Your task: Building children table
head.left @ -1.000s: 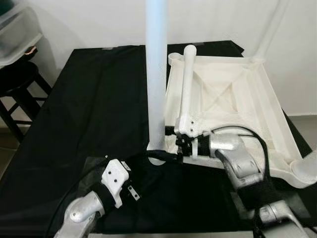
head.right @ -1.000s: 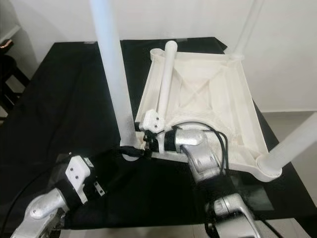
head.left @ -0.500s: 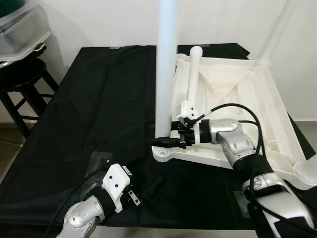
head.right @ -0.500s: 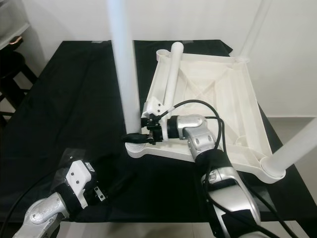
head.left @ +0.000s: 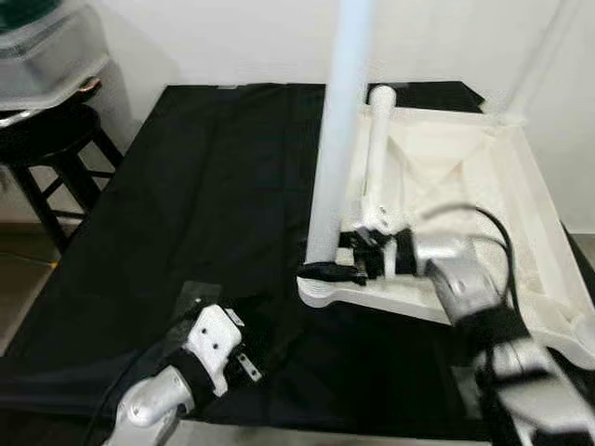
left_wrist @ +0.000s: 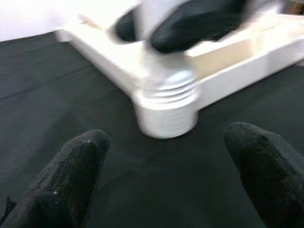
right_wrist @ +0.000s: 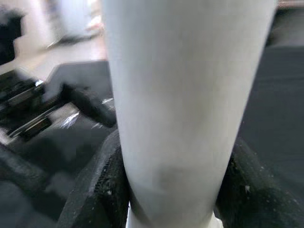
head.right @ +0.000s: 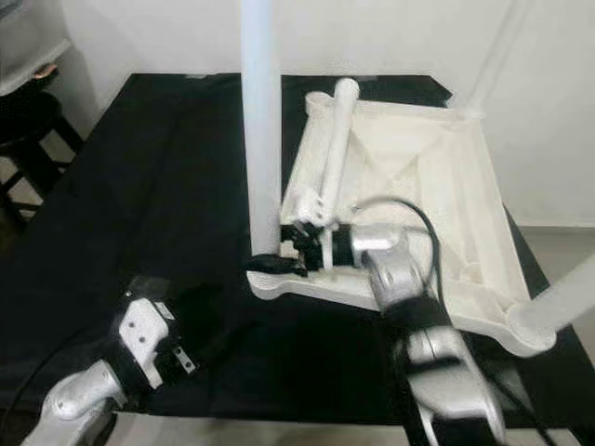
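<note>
Nearest, the left gripper (left_wrist: 166, 185) hovers low over the black cloth (head.left: 214, 186), its two matte, ribbed black fingers (left_wrist: 71, 175) spread wide with nothing between them. Just beyond it sits the near-left corner socket (left_wrist: 166, 111) of the upturned white plastic tabletop (head.left: 465, 186), a round boss with visible screw threads where the leg enters. The right gripper (head.left: 327, 271) reaches in from the right and clamps the base of the upright leg (head.left: 337, 139), a smooth, pale cylindrical tube standing in that socket; the rubbery black pads (right_wrist: 107, 185) press on both sides of it. The tabletop is a square moulded tray with diagonal ribs inside. A loose leg (head.left: 376, 153) lies along its left rim. Far left stands a dark wooden stool (head.left: 51, 149).
</note>
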### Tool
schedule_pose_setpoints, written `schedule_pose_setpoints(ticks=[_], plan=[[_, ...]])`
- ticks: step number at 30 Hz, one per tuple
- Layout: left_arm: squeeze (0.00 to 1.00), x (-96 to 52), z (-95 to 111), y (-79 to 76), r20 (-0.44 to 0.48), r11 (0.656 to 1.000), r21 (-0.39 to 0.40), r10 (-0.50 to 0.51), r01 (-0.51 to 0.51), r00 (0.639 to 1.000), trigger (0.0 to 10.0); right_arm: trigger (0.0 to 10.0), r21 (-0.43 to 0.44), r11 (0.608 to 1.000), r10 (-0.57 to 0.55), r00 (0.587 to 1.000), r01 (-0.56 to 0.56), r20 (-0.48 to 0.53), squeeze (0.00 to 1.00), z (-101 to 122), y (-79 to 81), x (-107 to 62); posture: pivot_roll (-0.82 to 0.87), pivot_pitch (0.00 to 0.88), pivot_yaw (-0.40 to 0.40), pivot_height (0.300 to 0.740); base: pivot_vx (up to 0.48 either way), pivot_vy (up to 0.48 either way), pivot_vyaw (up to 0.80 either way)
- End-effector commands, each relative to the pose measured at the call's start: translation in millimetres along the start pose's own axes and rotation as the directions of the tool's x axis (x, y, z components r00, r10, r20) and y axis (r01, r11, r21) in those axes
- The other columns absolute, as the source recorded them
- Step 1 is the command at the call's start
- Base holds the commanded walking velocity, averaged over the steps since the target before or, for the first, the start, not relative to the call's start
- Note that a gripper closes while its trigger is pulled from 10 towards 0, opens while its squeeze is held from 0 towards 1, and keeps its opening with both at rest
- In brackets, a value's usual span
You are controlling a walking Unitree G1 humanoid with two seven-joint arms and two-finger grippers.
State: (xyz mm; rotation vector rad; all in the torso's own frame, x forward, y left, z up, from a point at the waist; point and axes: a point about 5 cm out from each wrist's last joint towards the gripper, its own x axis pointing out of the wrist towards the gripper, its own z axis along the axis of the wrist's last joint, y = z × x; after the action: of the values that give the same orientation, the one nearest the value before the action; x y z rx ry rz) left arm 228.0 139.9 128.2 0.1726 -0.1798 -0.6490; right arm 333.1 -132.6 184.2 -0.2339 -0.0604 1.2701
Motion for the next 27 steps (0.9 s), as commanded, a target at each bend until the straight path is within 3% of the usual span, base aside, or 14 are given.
schedule_pose_setpoints(ticks=[1, 3, 4, 7, 8, 16, 17, 18, 19, 23, 24, 25, 26, 27], plan=[[0.0, -5.5, -2, 2.5, -0.007, 1.0, -0.008, 0.025, -0.025, 1.0, 10.0, 0.0, 0.058, 0.995, -0.078, 0.995, 0.082, -0.06, 0.0, -18, 11.7, -1.7, 0.01, 0.226, -0.015, 0.74, 0.0, 0.0, 0.0], [0.0, -8.6, -3, 0.3, -0.008, 0.999, -0.016, 0.035, -0.035, 0.999, 10.0, 0.0, -0.019, 0.839, -0.537, 0.822, 0.544, -0.187, 0.0, -39, 28.4, 4.3, 0.0, 0.232, -0.012, 0.74, 0.0, 0.0, 0.0], [0.0, -9.5, -3, -1.3, -0.008, 0.999, -0.024, 0.037, -0.037, 0.999, 10.0, 0.0, -0.027, 0.778, -0.619, 0.757, 0.628, -0.212, 0.0, -42, 50.3, 6.7, 0.0, 0.243, -0.013, 0.74, 0.0, 0.0, 0.0], [0.0, -10.0, -3, -2.1, -0.007, 0.999, -0.029, 0.038, -0.039, 0.999, 10.0, 0.0, -0.022, 0.743, -0.656, 0.721, 0.669, -0.223, 0.0, -41, 64.9, 7.0, 0.0, 0.245, -0.016, 0.74, 0.0, 0.0, 0.0], [0.0, -10.5, -3, -2.9, -0.009, 0.999, -0.032, 0.032, -0.032, 0.999, 10.0, 0.0, -0.019, 0.769, -0.627, 0.75, 0.639, -0.21, 0.0, -38, 72.4, 13.0, 0.0, 0.236, 0.001, 0.74, 0.0, 0.0, 0.0], [0.0, -9.9, -7, -7.7, -0.023, 0.999, -0.04, -0.018, 0.017, 1.0, 10.0, 0.0, 0.008, 0.805, -0.58, 0.79, 0.593, -0.196, 0.0, -34, 62.7, 24.5, 0.01, 0.209, 0.01, 0.74, 0.0, 0.0, 0.0], [0.0, -9.1, -7, -8.7, -0.027, 0.999, -0.038, -0.028, 0.027, 0.999, 10.0, 10.0, 0.056, 0.833, -0.534, 0.827, 0.55, -0.175, 0.62, -30, 59.5, 29.3, 0.01, 0.204, 0.009, 0.74, 0.0, 0.0, 0.0], [0.0, -9.1, -7, -8.7, -0.027, 0.999, -0.038, -0.028, 0.027, 0.999, 10.0, 10.0, 0.056, 0.833, -0.534, 0.827, 0.55, -0.175, 0.62, -30, 59.5, 29.3, 0.01, 0.204, 0.009, 0.74, 0.0, 0.0, 0.0], [0.0, -8.5, -8, -9.3, -0.028, 0.999, -0.037, -0.033, 0.032, 0.999, 10.0, 10.0, 0.097, 0.85, -0.502, 0.851, 0.518, -0.152, 1.0, -24, 57.6, 32.5, 0.01, 0.199, 0.012, 0.74, 0.0, 0.0, 0.0], [0.0, -7.2, -9, -10.3, -0.031, 0.999, -0.036, -0.038, 0.037, 0.999, 10.0, 10.0, 0.087, 0.951, -0.298, 0.955, 0.297, -0.003, 1.0, 5, 54.2, 37.9, 0.02, 0.187, 0.017, 0.74, 0.0, 0.0, 0.0], [0.0, -6.9, -9, -10.5, -0.031, 0.999, -0.037, -0.038, 0.037, 0.999, 10.0, 10.0, 0.048, 0.975, -0.218, 0.975, 0.216, 0.039, 0.88, 14, 51.8, 35.1, 0.02, 0.186, 0.017, 0.74, 0.0, 0.0, 0.0], [0.0, -6.4, -10, -10.7, -0.031, 0.999, -0.037, -0.038, 0.037, 0.999, 10.0, 10.0, -0.006, 0.988, -0.153, 0.987, 0.153, 0.046, 0.34, 21, 45.5, 30.8, 0.02, 0.183, 0.016, 0.74, 0.0, 0.0, 0.0], [0.0, -6.4, -10, -10.7, -0.031, 0.999, -0.037, -0.038, 0.037, 0.999, 10.0, 10.0, -0.006, 0.988, -0.153, 0.987, 0.153, 0.046, 0.34, 21, 45.5, 30.8, 0.02, 0.183, 0.016, 0.74, 0.0, 0.0, 0.0], [0.0, -5.9, -10, -10.8, -0.031, 0.999, -0.036, -0.038, 0.036, 0.999, 10.0, 10.0, -0.043, 0.995, -0.093, 0.995, 0.094, 0.043, 0.0, 25, 37.9, 26.8, 0.03, 0.182, 0.012, 0.74, 0.0, 0.0, 0.0]])
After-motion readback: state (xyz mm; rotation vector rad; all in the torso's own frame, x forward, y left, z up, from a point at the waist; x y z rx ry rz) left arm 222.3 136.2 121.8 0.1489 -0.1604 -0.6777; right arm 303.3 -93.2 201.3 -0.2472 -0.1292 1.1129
